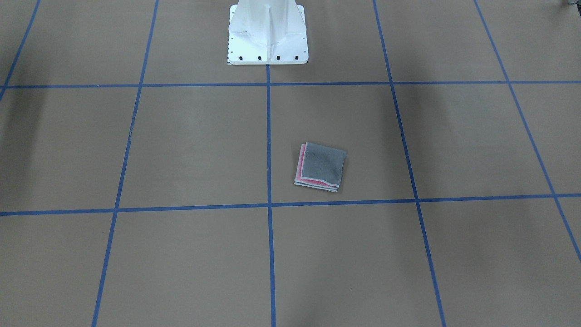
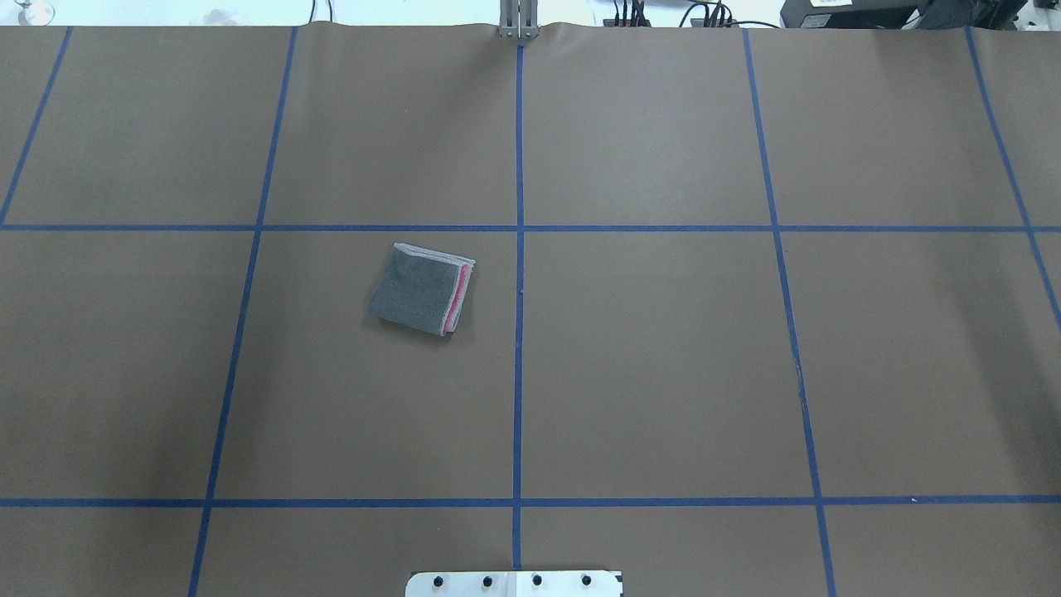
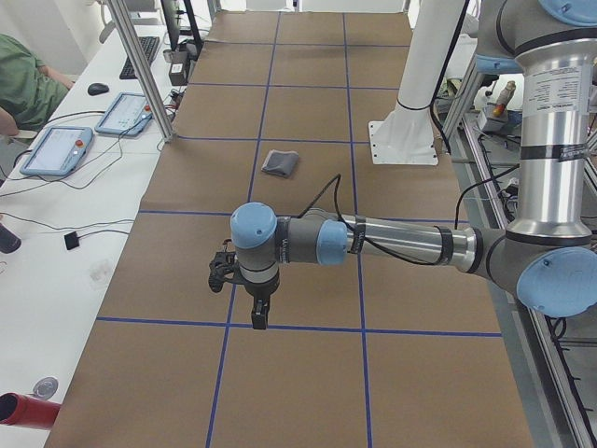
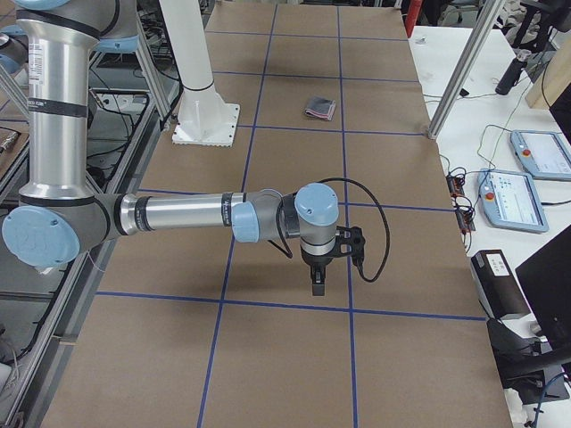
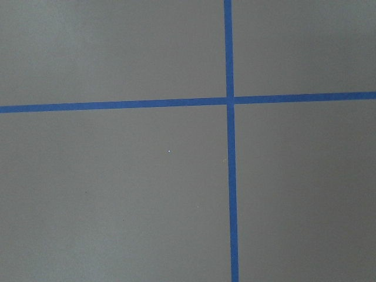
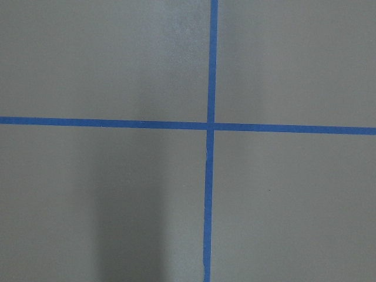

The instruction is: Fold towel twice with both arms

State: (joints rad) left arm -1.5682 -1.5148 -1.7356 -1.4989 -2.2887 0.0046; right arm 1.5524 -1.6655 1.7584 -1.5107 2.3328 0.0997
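Note:
The towel (image 2: 423, 289) lies folded into a small square on the brown table, dark grey face up, with pink layers and a pale border showing at one edge. It also shows in the front-facing view (image 1: 321, 167), the exterior left view (image 3: 280, 163) and the exterior right view (image 4: 319, 109). My left gripper (image 3: 257, 315) hangs over the table's left end, far from the towel. My right gripper (image 4: 318, 283) hangs over the right end, also far from it. Both show only in the side views, so I cannot tell whether they are open or shut.
The white pedestal base (image 1: 268, 34) stands at the robot's edge of the table. Blue tape lines (image 2: 519, 249) mark a grid on the brown cover. A side desk with tablets (image 3: 58, 149) and a seated person (image 3: 28, 75) lies beyond the far edge.

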